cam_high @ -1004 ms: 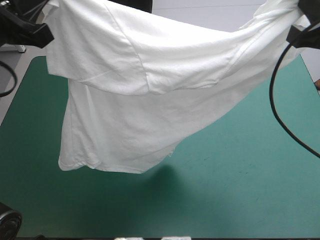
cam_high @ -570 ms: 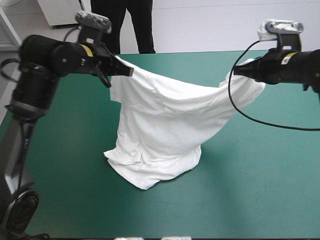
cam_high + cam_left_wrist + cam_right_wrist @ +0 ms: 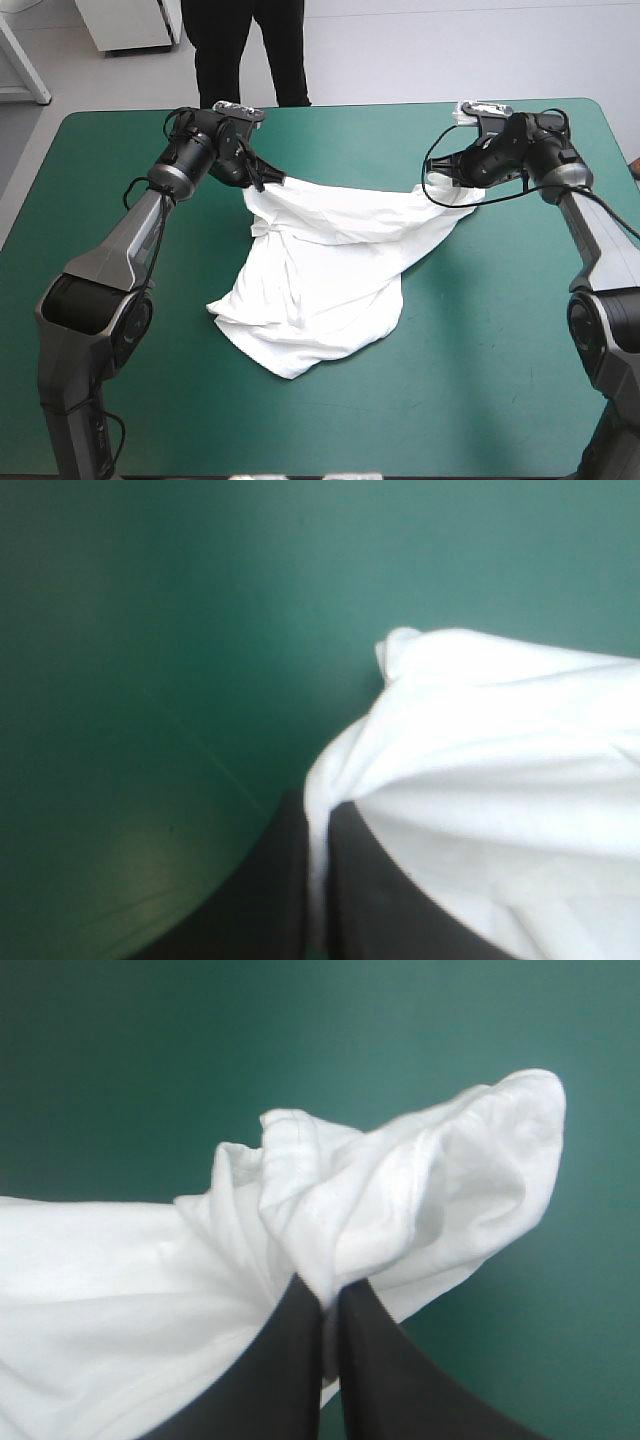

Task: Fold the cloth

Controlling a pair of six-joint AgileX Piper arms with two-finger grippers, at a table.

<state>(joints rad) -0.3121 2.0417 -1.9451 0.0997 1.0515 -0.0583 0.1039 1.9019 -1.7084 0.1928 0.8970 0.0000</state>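
The white T-shirt [image 3: 320,270] lies on the teal-green table [image 3: 500,380], stretched between both grippers along its far edge, with the rest spread loosely, with some folds, toward the front. My left gripper [image 3: 270,180] is shut on the far left corner of the T-shirt [image 3: 480,780], low over the table. At the far right, my right gripper [image 3: 452,185] is shut on a bunched corner of the T-shirt [image 3: 400,1200]. In each wrist view a thin fold of cloth runs between the nearly closed black fingers [image 3: 360,880] [image 3: 290,1360].
Bare teal-green cover surrounds the T-shirt on all sides, with wide room at the front and right. The table's far edge [image 3: 330,108] lies just behind both grippers.
Both arms have come down and moved forward from a high raised hold. The T-shirt, earlier hanging in the air, now rests on the table with its far edge pulled out between the grippers.
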